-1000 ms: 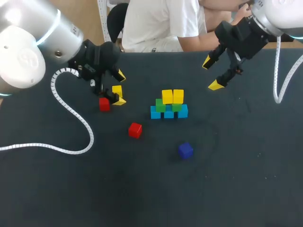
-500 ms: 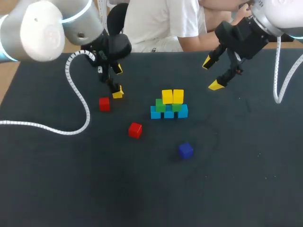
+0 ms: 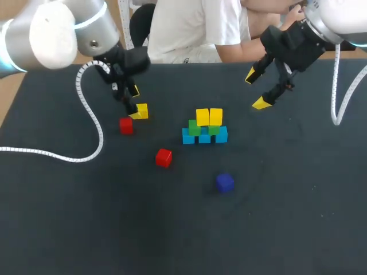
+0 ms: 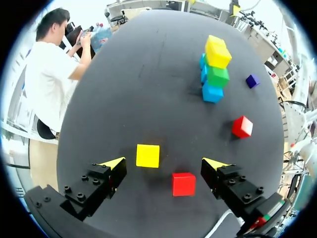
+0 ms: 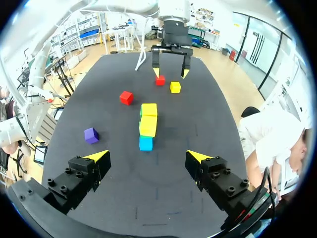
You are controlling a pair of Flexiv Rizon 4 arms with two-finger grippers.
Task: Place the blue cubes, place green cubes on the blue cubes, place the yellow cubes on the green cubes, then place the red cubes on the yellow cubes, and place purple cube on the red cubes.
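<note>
Closest in, the purple cube (image 3: 224, 182) sits alone on the dark table (image 3: 298, 229). A red cube (image 3: 163, 157) lies a little farther out and to its left, well apart from it.

Mid-table now, the stack (image 3: 205, 127): 3 blue cubes (image 3: 205, 137) in a slightly spaced row, 2 green cubes (image 3: 194, 127) on them, and 2 yellow cubes (image 3: 209, 117) side by side as the top layer.

Off to the stack's left lies a 2nd red cube (image 3: 126, 125), and just beyond it a loose yellow cube (image 3: 142, 110). The left arm's white coiled cable (image 3: 86, 132) trails across the table on that side.

Over that pair hangs the left gripper (image 3: 135, 103), jaws spread wide and holding nothing. Its wrist view puts the 2nd red cube on the table between the fingers. The loose yellow cube is just ahead of them, nearer 1 finger, and neither cube is touched. The stack stands well ahead, with the 1st red cube off to the side between gripper and stack.

At the far side, beyond and right of the stack, the right gripper (image 3: 256, 89) hovers above the table, jaws wide apart and empty. From its wrist the stack is straight ahead, in line with the gap between its fingers. The purple cube is off to 1 side, and the left gripper is far beyond the stack.
</note>
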